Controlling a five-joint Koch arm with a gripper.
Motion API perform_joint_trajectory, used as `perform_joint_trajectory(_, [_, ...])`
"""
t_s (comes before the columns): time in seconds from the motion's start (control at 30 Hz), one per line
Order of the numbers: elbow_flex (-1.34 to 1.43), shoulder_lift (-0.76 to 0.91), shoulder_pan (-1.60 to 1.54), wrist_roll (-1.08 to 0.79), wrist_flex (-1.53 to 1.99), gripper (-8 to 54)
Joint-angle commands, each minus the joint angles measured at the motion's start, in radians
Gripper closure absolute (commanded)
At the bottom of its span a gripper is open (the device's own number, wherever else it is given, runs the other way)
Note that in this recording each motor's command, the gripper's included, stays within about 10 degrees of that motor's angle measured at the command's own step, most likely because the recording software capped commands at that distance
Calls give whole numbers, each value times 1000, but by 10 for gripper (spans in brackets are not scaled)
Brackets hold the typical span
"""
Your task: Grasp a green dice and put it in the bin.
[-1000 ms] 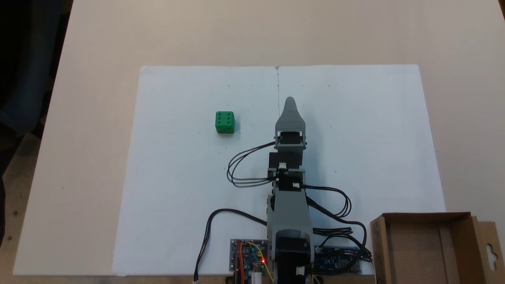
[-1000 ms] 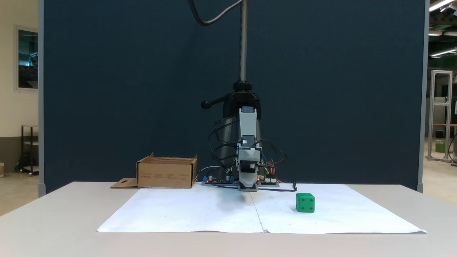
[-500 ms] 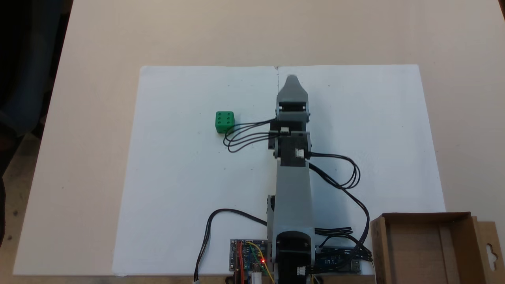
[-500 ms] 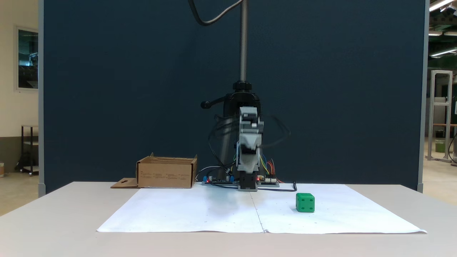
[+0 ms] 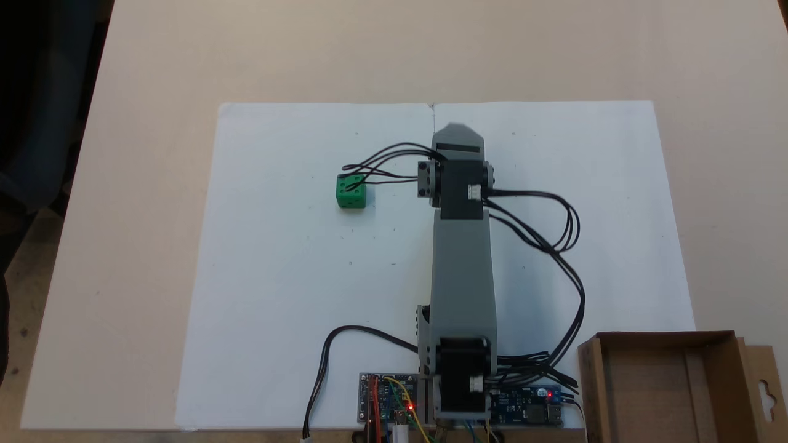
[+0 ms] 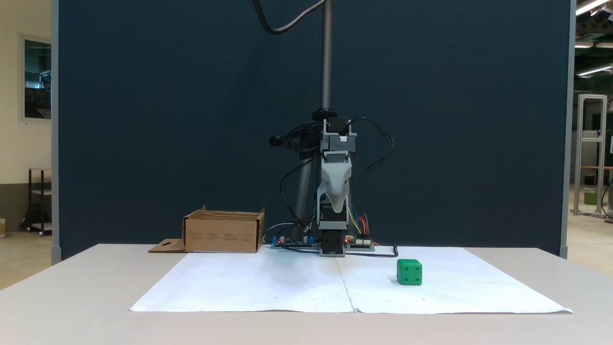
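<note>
Pincer point(image 6: 336, 207) hangs high above the white paper sheet point(image 6: 287, 287), tilted well forward, well clear of everything; its jaws sit one behind the other, so I cannot tell whether they are spread or pressed together. On that sheet the green dice point(image 6: 409, 272) sits alone, to the right of the arm point(image 6: 334, 191) in the front-facing fixed view and to its left from above point(image 5: 351, 191), where black cables point(image 5: 381, 166) cross over it. Off the sheet's corner, beside the arm's base, the bin point(image 6: 223, 231) stands on the desk point(image 6: 72, 297).
</note>
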Motion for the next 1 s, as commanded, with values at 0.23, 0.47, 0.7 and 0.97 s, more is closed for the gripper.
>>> perform_joint_trajectory(0.23, [-100, -66, -169, 236, 287, 22])
perform_joint_trajectory(0.47, [-114, -120, -321, 304, 273, 23])
perform_joint_trajectory(0.7, [-173, -215, -374, 321, 279, 24])
perform_joint_trajectory(0.97, [-235, -324, -376, 362, 304, 23])
